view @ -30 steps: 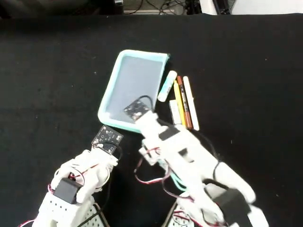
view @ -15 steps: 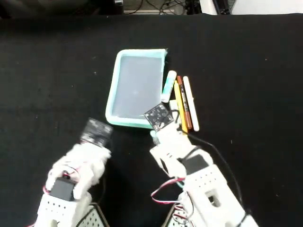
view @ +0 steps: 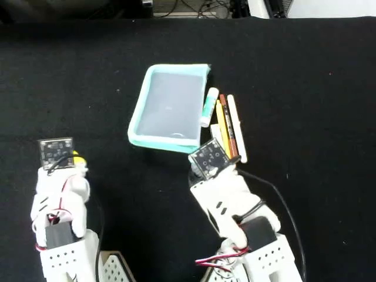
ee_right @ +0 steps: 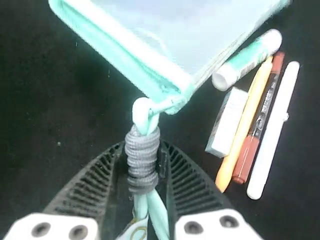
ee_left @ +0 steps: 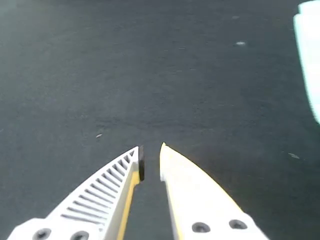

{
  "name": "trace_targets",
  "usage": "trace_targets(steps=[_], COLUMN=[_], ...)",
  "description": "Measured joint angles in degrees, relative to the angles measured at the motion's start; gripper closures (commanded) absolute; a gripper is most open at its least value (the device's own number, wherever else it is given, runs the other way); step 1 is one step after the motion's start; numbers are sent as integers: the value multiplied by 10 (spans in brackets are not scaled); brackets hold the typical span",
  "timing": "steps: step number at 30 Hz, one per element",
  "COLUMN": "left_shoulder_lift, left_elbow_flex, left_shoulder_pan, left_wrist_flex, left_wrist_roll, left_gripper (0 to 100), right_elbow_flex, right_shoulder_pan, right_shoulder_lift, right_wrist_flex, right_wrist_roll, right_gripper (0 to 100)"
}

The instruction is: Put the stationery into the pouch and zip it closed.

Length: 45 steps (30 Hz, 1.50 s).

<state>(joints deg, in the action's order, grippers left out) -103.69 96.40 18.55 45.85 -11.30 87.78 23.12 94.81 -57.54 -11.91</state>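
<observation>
A teal pouch (view: 169,107) with a clear face lies flat mid-table. Just right of it lie a glue stick (view: 207,107), a yellow pen (view: 222,130), a brown pen (view: 228,127), a white pen (view: 236,126) and a small eraser (ee_right: 226,122). My right gripper (ee_right: 143,167) sits at the pouch's near right corner, shut on the grey-wrapped zipper pull cord (ee_right: 141,159) that runs from the pouch (ee_right: 170,35). My left gripper (ee_left: 150,154) is far to the left over bare cloth, slightly open with nothing in it. The pouch's edge (ee_left: 307,60) shows beside it.
Black cloth covers the table (view: 305,88). The right arm (view: 232,202) and the left arm (view: 59,194) stand at the near edge. Cables and equipment lie beyond the far edge.
The left arm has swung away to the left of the pouch. The right arm has drawn back and rightward from over the pouch to its near right corner, and the pouch shifted slightly.
</observation>
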Motion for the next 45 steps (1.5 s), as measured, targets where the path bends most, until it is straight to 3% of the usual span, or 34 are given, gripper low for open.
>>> trace_targets(steps=[7, 14, 19, 30, 36, 41, 45], left_shoulder_lift=[0, 75, 249, 660, 758, 778, 779], left_elbow_flex=[0, -22, -136, -322, -391, -400, -408], left_shoulder_pan=[-55, -62, -64, -151, -147, -104, -69], left_wrist_flex=[15, 15, 15, -25, -31, -24, -24], left_wrist_roll=[0, 5, 48, 55, 60, 66, 113], left_gripper=[898, 898, 898, 897, 849, 849, 849], right_elbow_flex=[11, -3, -4, -122, -273, -424, -520], right_shoulder_pan=[-4, -76, -82, -84, -84, -36, 11], right_shoulder_lift=[2, 7, 7, -7, -178, -400, -528], right_wrist_flex=[-1, -17, -16, 8, 8, -6, -63], right_wrist_roll=[0, 0, 0, -34, -39, -38, -39], right_gripper=[985, 985, 985, 985, 985, 985, 985])
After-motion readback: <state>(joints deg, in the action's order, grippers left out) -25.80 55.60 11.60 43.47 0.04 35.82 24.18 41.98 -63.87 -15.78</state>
